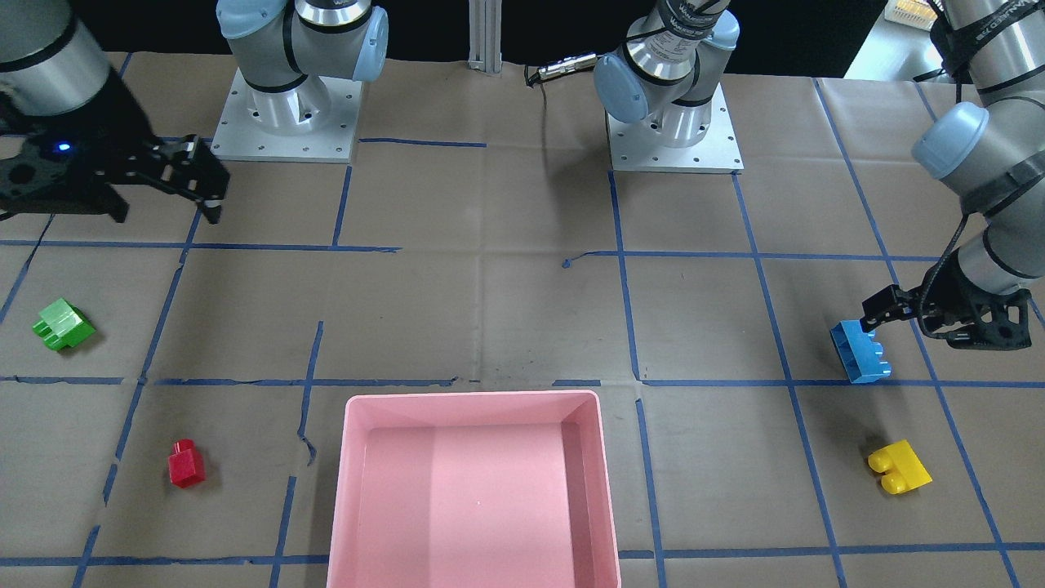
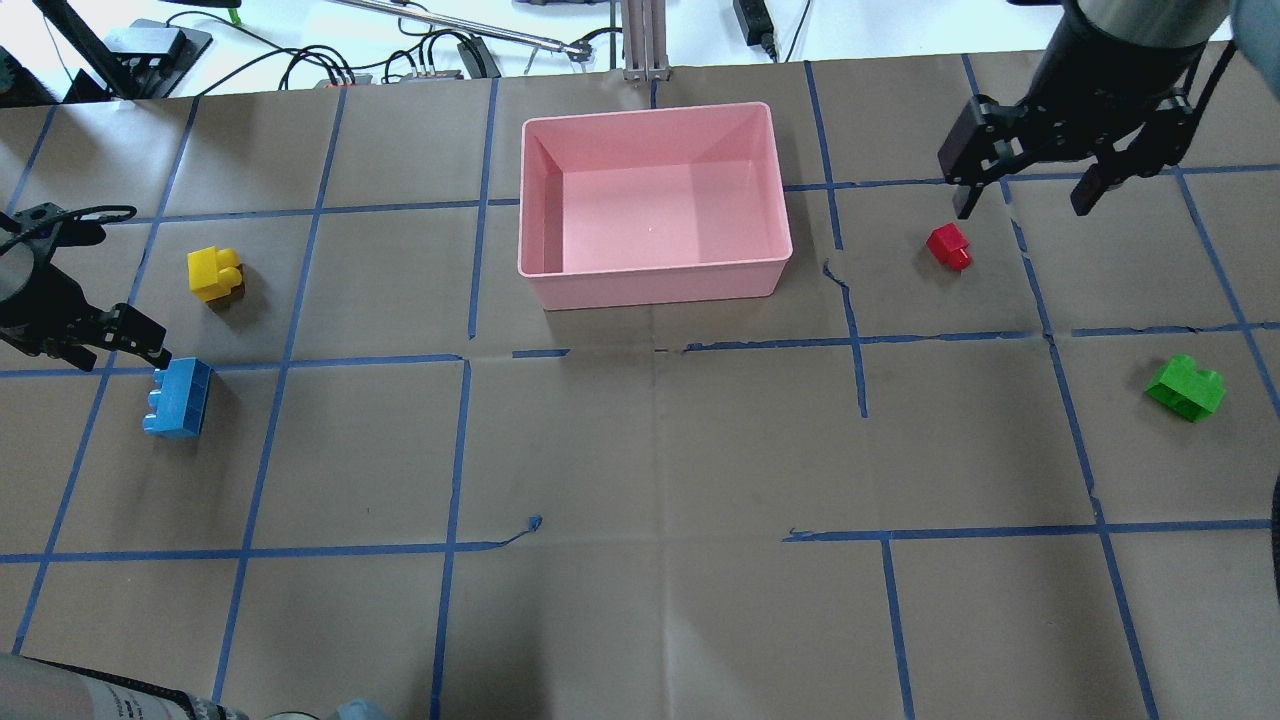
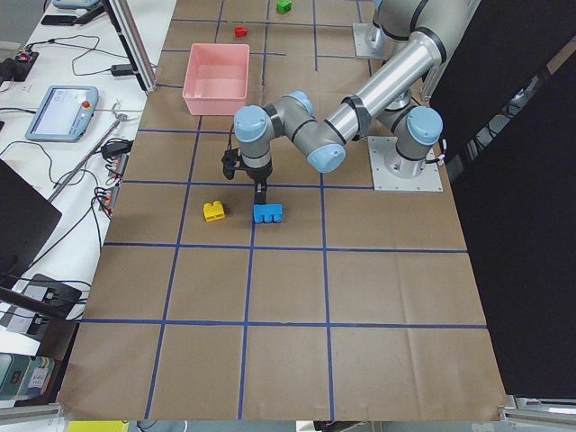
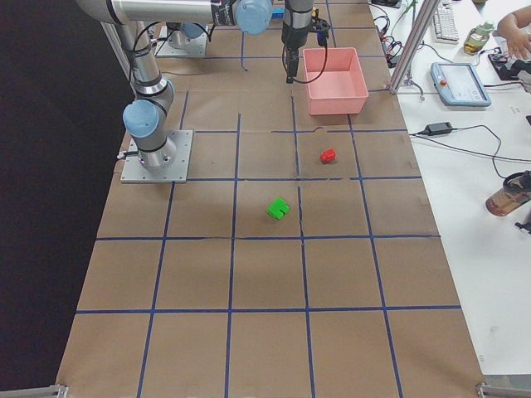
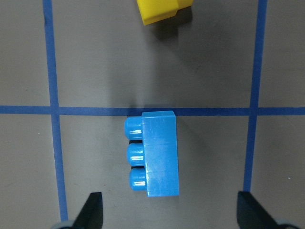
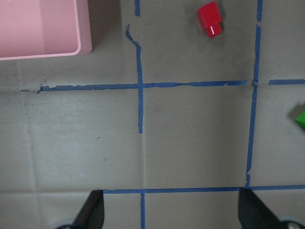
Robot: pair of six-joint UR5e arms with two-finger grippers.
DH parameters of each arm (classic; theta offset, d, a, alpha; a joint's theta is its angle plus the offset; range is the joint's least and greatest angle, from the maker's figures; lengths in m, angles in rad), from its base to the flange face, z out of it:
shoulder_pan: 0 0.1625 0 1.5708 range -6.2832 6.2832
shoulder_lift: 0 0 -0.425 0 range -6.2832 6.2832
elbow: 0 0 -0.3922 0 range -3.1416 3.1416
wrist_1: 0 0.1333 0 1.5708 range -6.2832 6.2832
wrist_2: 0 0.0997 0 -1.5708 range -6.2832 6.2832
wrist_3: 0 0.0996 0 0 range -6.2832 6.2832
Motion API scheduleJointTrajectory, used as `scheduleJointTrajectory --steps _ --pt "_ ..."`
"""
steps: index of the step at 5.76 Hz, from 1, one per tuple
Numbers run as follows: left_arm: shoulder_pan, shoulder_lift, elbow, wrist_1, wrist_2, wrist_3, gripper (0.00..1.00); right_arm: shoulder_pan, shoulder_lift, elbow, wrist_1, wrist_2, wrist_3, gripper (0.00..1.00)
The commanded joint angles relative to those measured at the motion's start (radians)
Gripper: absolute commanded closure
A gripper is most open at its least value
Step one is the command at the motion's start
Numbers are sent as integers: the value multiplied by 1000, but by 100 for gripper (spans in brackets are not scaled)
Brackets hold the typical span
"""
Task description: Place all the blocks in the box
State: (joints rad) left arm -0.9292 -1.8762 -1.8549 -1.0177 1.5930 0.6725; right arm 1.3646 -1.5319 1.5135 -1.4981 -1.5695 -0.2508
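The pink box (image 2: pixel 650 282) stands at the table's far middle, with nothing in it. The blue three-stud block (image 2: pixel 178 397) lies on its side at the left, the yellow block (image 2: pixel 213 273) just beyond it. My left gripper (image 2: pixel 120 340) is open and low, right beside the blue block's end; in the left wrist view its fingertips (image 5: pixel 94 207) flank the blue block (image 5: pixel 155 153). The red block (image 2: pixel 948 246) and the green block (image 2: pixel 1186 387) lie at the right. My right gripper (image 2: pixel 1028 195) is open and empty, held high near the red block (image 6: pixel 209 18).
The table is brown paper with a grid of blue tape lines. Both arm bases (image 1: pixel 282 114) stand on the robot's side. Cables and a teach pendant (image 3: pixel 58 112) lie beyond the far edge, behind the box.
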Motion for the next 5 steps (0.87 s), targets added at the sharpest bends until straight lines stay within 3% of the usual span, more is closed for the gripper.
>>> scheduleJointTrajectory --steps 1,3,4,5 --pt "0 -87 -27 102 7 4 1 -285 27 1 -2 0 -478 0" --pt "1 -132 -13 103 7 9 1 -466 131 5 -10 -1 -1002 0" --pt "1 -132 -23 108 7 13 1 -496 191 34 -121 -13 -1053 0" --pt "1 -135 -26 108 5 16 7 -496 238 121 -292 -49 -1059 0"
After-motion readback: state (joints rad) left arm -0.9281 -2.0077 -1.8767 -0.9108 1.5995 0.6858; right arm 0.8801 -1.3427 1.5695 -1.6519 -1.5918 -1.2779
